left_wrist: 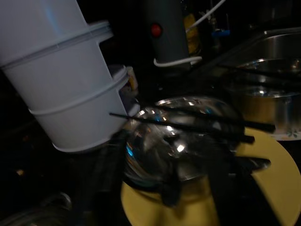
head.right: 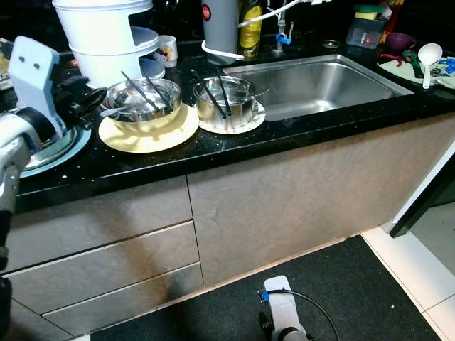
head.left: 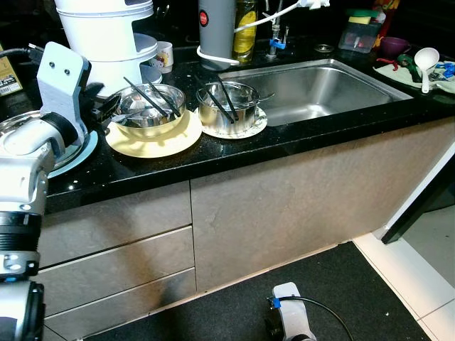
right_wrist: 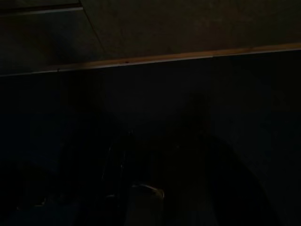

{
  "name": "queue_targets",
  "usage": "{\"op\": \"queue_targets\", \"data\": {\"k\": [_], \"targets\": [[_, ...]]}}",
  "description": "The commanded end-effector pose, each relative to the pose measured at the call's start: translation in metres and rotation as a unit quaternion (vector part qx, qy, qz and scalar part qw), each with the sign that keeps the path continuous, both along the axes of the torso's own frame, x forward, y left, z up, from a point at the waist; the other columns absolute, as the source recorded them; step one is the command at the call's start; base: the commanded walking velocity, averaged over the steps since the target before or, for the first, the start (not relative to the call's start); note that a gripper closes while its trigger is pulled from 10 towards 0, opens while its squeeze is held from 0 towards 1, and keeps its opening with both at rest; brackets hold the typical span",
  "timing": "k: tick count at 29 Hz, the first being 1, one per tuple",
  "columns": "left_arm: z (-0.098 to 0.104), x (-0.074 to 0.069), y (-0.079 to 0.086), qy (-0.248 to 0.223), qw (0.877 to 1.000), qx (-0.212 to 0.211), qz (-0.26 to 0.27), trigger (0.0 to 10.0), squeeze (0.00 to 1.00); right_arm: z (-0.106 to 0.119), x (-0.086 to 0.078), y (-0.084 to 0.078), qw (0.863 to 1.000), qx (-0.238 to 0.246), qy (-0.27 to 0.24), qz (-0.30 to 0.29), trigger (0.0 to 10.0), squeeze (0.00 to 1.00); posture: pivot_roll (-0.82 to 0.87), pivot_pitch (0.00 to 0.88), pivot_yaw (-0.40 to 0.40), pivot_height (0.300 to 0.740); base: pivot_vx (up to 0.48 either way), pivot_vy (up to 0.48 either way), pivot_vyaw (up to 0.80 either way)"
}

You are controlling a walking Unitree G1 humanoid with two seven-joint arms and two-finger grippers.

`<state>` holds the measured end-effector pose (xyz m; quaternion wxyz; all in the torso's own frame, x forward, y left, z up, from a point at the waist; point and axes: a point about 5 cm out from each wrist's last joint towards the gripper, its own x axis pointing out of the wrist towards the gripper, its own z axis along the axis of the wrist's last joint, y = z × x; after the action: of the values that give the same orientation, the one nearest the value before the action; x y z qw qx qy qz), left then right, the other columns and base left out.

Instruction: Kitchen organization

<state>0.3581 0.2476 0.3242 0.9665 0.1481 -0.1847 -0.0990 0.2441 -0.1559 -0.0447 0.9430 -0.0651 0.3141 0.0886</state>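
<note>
A steel bowl [head.left: 151, 106] holding black chopsticks [head.left: 146, 96] and a spoon sits on a yellow plate [head.left: 160, 138] on the black counter. Beside it to the right, a second steel bowl [head.left: 229, 105] with chopsticks rests on a white flowered plate [head.left: 252, 126]. My left gripper [head.left: 106, 106] is raised at the counter just left of the first bowl, its fingers open and pointing at it. In the left wrist view the dark fingers [left_wrist: 106, 179] spread on either side of that bowl [left_wrist: 178, 136], not closed on it. My right arm [head.left: 288, 316] hangs low by the floor.
A steel sink [head.left: 320, 82] lies right of the bowls. White stacked containers [head.left: 106, 35], a mug [head.left: 165, 53] and a grey jug [head.left: 215, 25] stand behind. A pale blue plate [head.left: 79, 153] lies under my left wrist. A white ladle [head.left: 426, 60] rests far right. Dark mat below.
</note>
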Motion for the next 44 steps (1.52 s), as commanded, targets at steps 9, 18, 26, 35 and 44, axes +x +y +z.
{"op": "queue_targets", "data": {"k": [9,18,26,35,44], "targets": [[-0.024,0.002,-0.022,0.023,0.998,0.008,-0.051,10.0,1.00,-0.008,-0.011,0.001,1.000,0.000,0.021,-0.002,10.0,0.00,-0.05,0.133,0.021,0.740,0.000,0.000,0.00],[-0.029,0.005,-0.032,0.015,0.997,0.038,-0.069,10.0,0.00,-0.010,-0.014,0.000,1.000,0.000,0.024,-0.004,10.0,0.00,-0.06,0.141,0.023,0.740,0.000,0.000,0.00],[-0.032,0.006,-0.035,0.017,0.996,0.046,-0.069,10.0,0.00,-0.010,-0.014,-0.002,1.000,-0.002,0.023,-0.005,10.0,0.00,-0.06,0.139,0.021,0.740,0.000,0.000,0.00],[-0.038,0.015,-0.046,0.015,0.996,0.051,-0.065,8.5,0.00,-0.008,-0.012,-0.003,1.000,-0.003,0.020,-0.006,10.0,0.00,-0.06,0.143,0.023,0.740,0.000,0.000,0.00],[-0.039,0.018,-0.049,0.016,0.997,0.051,-0.064,0.2,0.00,-0.008,-0.011,-0.002,1.000,-0.002,0.020,-0.009,10.0,0.00,-0.06,0.140,0.027,0.740,0.000,0.000,0.00]]}}
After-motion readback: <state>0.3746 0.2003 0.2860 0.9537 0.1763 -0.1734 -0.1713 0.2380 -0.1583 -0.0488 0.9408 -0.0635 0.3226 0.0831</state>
